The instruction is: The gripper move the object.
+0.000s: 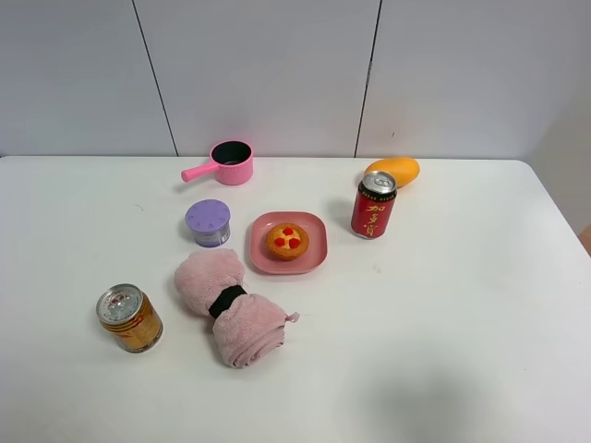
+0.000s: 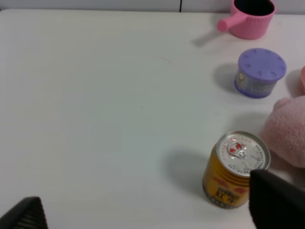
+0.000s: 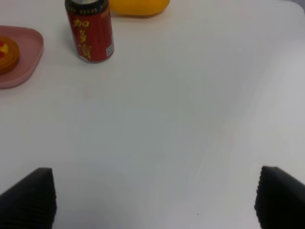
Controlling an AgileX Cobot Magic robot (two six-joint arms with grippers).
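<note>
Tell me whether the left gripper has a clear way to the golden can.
Probably yes. The left gripper is open, with the golden can upright just ahead, beside one finger. Bare table lies on its open side; the pink towel sits close behind it, possibly crowding one finger.

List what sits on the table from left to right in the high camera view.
Gold can → purple-lidded tub → pink towel roll → pink plate with a tart → red can → mango. The pink pot overlaps the tub's span, so it is left out.
</note>
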